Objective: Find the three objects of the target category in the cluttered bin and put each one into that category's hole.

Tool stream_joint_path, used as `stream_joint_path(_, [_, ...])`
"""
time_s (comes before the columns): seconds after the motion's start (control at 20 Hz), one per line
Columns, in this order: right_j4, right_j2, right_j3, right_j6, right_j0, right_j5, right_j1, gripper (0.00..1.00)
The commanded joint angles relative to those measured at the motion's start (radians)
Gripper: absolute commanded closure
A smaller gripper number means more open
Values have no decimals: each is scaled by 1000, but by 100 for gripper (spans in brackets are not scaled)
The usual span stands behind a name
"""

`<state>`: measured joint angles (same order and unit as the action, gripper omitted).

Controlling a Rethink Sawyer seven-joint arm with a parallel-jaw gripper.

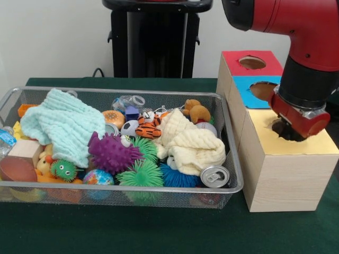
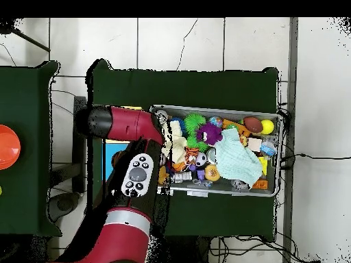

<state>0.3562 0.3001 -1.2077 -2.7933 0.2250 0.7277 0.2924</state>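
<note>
A wire mesh bin [image 1: 132, 186] holds a heap of toys: a purple spiky ball [image 1: 111, 152], green spiky balls [image 1: 142, 172], a blue spiky ball [image 1: 177, 177], a toy tiger [image 1: 148, 128], a brown teddy [image 1: 197, 111] and a drink can [image 1: 214, 176]. To its right stands a wooden box [image 1: 280, 180] with a red-topped hole [image 1: 252, 62], a blue-topped hole [image 1: 263, 90] and a yellow top [image 1: 312, 143]. My gripper [image 1: 288, 129] is lowered over the yellow hole, its tip hidden. In the overhead view the arm [image 2: 137, 171] covers the box, beside the bin [image 2: 212, 193].
A mint cloth [image 1: 61, 124] covers the bin's left part and a cream cloth [image 1: 193, 143] lies right of centre. A wooden block [image 1: 24, 151] and a water bottle [image 1: 4, 140] sit at the bin's left end. An orange object [image 2: 7, 146] lies on a separate table.
</note>
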Motion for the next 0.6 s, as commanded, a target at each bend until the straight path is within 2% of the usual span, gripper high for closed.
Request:
stream_joint_path(0.05, [-49,-22,-34,-44,1,162,64,100])
stream_joint_path(0.35, [-54,-18,-35,-43,-2,195,84,100])
stream_joint_path(0.6, [-53,-25,-50,-49,3,182,89,100])
